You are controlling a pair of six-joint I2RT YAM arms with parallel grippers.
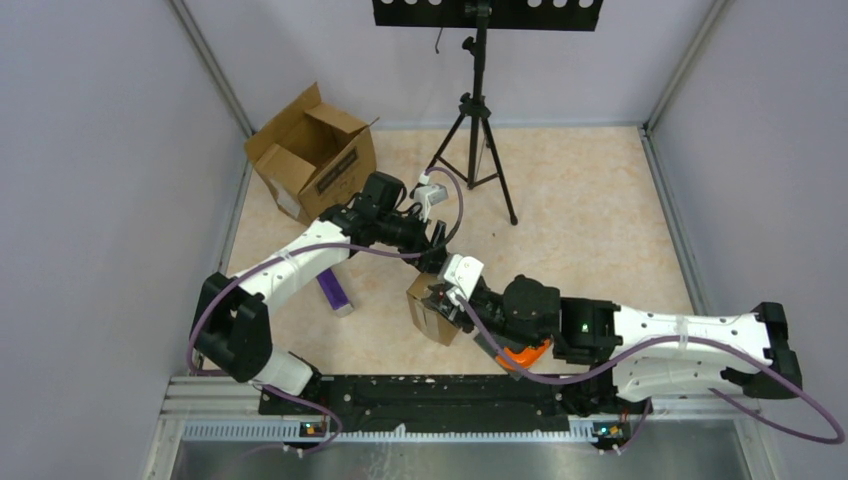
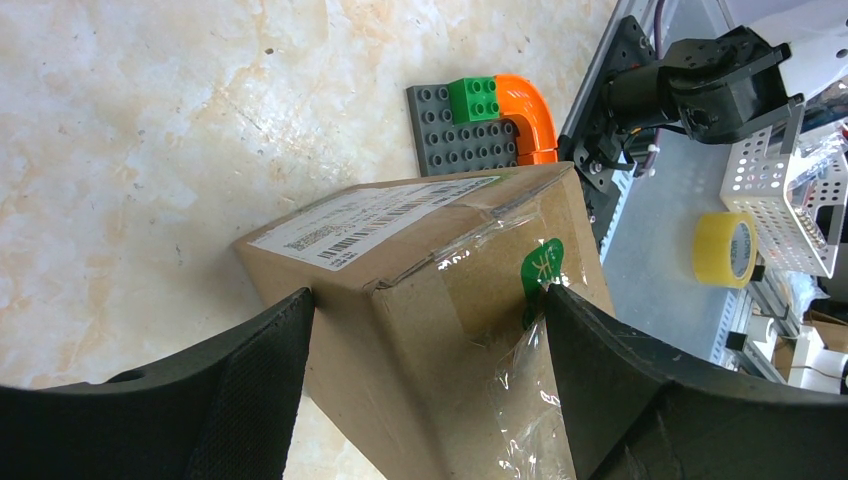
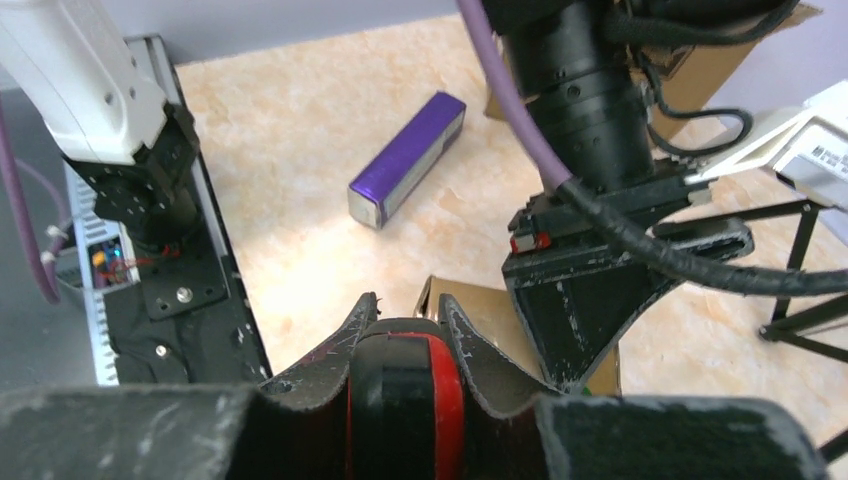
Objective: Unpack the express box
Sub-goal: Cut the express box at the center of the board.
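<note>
The express box [image 1: 432, 318] is a small brown carton with a white label, clear tape and a green sticker, held tilted above the table near the middle front. My left gripper [image 2: 428, 292] holds the express box [image 2: 420, 250] from above, jaws wide, with one pad against each side. My right gripper [image 3: 407, 300] sits just right of the express box [image 3: 480, 310], shut on a black and red tool [image 3: 410, 400] whose tip points at the carton. In the top view the right gripper [image 1: 447, 300] meets the box below the left gripper [image 1: 437, 262].
An open empty carton [image 1: 312, 152] lies at the back left. A purple box [image 1: 335, 292] lies left of the express box. A tripod [image 1: 478, 140] stands at the back. A grey brick plate with green and orange pieces [image 2: 470, 130] lies near the front rail, with a tape roll [image 2: 727, 248] off the table beyond it.
</note>
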